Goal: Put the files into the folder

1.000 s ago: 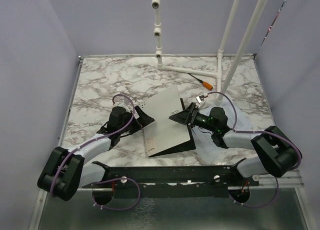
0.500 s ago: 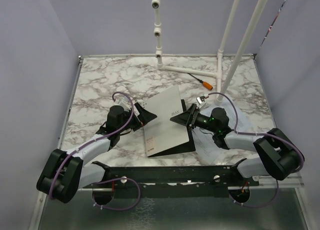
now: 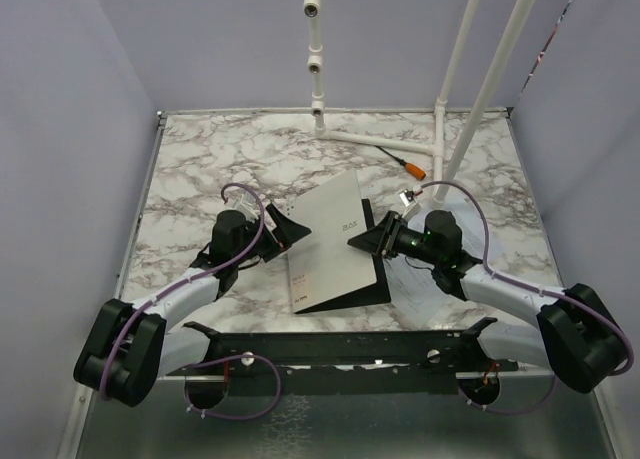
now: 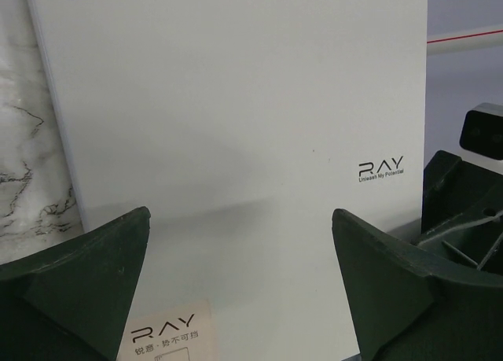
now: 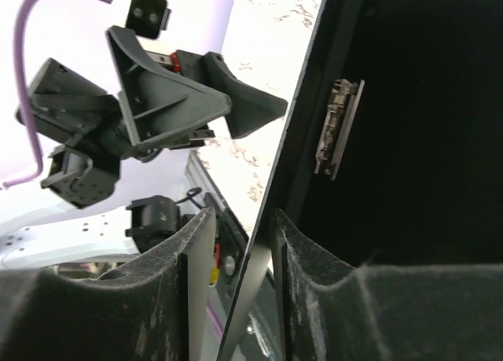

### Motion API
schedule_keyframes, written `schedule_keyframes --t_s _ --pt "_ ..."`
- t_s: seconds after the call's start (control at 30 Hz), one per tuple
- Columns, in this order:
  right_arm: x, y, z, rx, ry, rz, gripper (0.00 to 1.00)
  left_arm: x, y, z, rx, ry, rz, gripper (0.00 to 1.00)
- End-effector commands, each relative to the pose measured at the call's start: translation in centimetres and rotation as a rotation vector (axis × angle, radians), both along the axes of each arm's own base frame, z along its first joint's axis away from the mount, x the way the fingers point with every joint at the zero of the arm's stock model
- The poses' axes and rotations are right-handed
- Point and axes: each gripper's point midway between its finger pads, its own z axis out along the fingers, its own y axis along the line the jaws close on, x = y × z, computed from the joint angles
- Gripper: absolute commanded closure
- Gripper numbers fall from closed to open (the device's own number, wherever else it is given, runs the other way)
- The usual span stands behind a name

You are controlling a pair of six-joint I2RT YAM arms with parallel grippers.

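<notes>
The folder (image 3: 330,241) lies at the table's centre with its grey-beige cover raised and tilted; its black inside (image 3: 352,291) shows beneath. My left gripper (image 3: 287,233) is open, its fingers (image 4: 86,286) spread against the cover's outer face (image 4: 236,125). My right gripper (image 3: 368,241) is closing, one finger on each side of the cover's edge (image 5: 263,243) with a gap at one side. The metal spine clip (image 5: 338,129) shows on the black inside. The files (image 3: 412,287) are white sheets lying under my right arm, mostly hidden.
An orange-handled screwdriver (image 3: 408,163) lies at the back right beside the white pipe frame (image 3: 380,139). A black rail (image 3: 330,344) runs along the near edge. Grey walls close in the left, right and back sides.
My right arm has swung outward to the right and its gripper has eased back along the cover's edge. My left gripper has crept slightly toward the cover. The cover stays raised.
</notes>
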Motion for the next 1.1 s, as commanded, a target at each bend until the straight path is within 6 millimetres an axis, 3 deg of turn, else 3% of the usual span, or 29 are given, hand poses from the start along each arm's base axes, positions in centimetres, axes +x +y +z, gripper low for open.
schedule_keyframes --t_s 0.0,0.27,0.6,1.07 --pt "0.3 -0.3 -0.3 -0.06 -0.018 -0.017 0.65 -0.4 0.1 0.2 0.005 0.009 -0.02 0.01" --pt "0.8 -1.0 0.3 -0.151 -0.06 -0.039 0.99 -0.2 0.6 0.8 0.066 0.031 -0.019 0.01" --pt "1.6 0.8 3.3 -0.334 -0.169 0.006 0.99 0.6 0.8 4.5 0.179 0.002 -0.089 0.01" --pt "2.0 3.2 5.0 -0.667 -0.228 -0.031 0.99 2.2 0.3 12.7 0.236 -0.034 -0.144 0.01"
